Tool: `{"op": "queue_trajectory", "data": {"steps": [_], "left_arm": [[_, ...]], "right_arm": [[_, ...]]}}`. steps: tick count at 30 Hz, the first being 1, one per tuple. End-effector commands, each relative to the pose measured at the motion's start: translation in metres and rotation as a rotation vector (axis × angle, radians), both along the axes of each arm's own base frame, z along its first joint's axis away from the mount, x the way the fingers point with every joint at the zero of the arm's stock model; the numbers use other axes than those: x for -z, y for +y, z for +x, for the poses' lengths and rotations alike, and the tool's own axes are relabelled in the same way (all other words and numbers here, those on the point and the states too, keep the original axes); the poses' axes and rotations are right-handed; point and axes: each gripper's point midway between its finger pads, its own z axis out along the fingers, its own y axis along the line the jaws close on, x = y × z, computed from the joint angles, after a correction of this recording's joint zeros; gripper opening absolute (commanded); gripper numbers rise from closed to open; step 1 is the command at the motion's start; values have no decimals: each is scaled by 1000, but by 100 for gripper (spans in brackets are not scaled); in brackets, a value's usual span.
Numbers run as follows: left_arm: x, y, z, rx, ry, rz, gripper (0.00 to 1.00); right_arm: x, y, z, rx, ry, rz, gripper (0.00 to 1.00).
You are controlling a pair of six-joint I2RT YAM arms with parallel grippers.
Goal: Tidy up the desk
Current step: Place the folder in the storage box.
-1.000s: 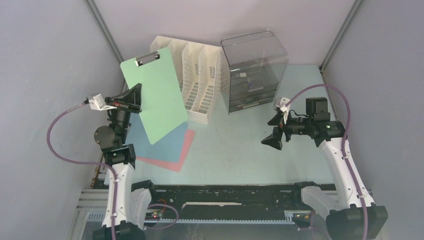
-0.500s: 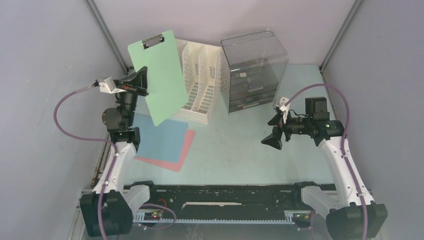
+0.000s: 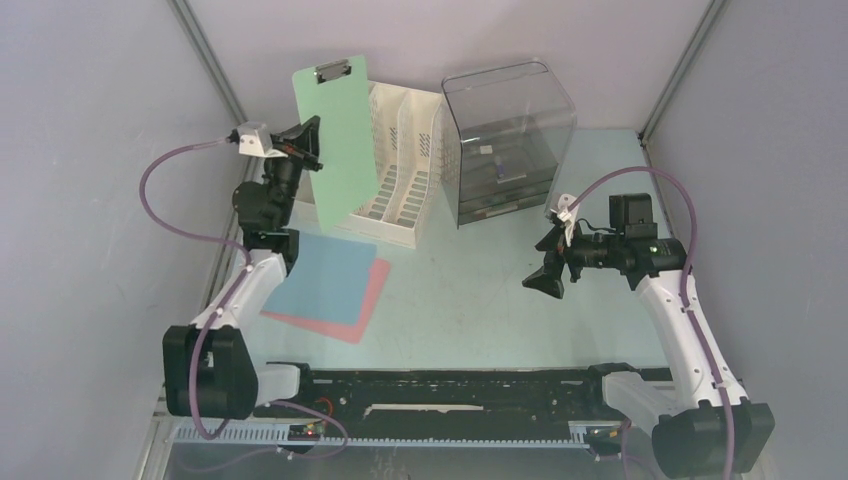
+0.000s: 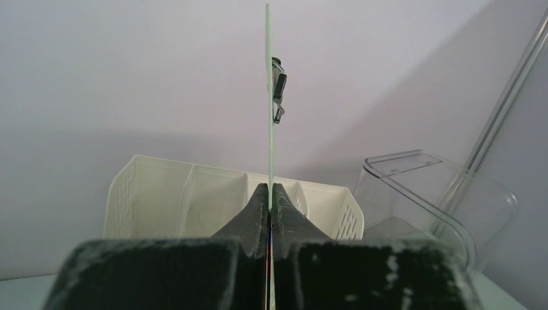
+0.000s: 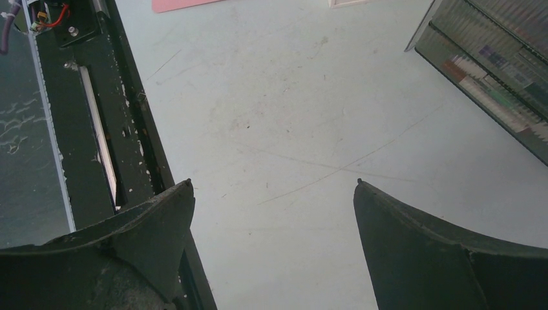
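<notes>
The clipboard (image 3: 335, 140), clamped edge-on in the left gripper (image 3: 312, 146), has moved level toward the rack (image 3: 400, 195), probably for slotting; the right gripper (image 3: 545, 272) hangs open.

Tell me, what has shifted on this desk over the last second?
The left gripper, shut on the flat mint-green clipboard with a metal clip, carried it away from the bases and rightward, towards the white slotted file rack. The open right gripper, the blue sheet and the pink sheet stayed put.
</notes>
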Motion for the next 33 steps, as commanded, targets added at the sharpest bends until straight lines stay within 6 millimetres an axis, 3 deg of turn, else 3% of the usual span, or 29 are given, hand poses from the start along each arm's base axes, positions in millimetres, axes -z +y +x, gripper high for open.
{"op": "queue_trajectory", "data": {"steps": [1, 13, 19, 25, 30, 33], "left_arm": [[-31, 0, 5, -50, -116, 43, 0], [14, -17, 45, -26, -27, 99, 0], [37, -21, 49, -4, 49, 74, 20], [67, -24, 61, 23, 273, 33, 39], [91, -29, 69, 48, 472, 36, 46], [94, -30, 71, 54, 559, 29, 51]], "right_arm": [[0, 1, 0, -10, -4, -8, 100], [2, 0, 1, -8, 1, -15, 100], [3, -1, 1, -6, 1, -17, 100], [1, 0, 0, -9, -3, -13, 100], [-1, 0, -1, -10, -9, -11, 100], [-1, 0, -1, -11, -12, -10, 100]]}}
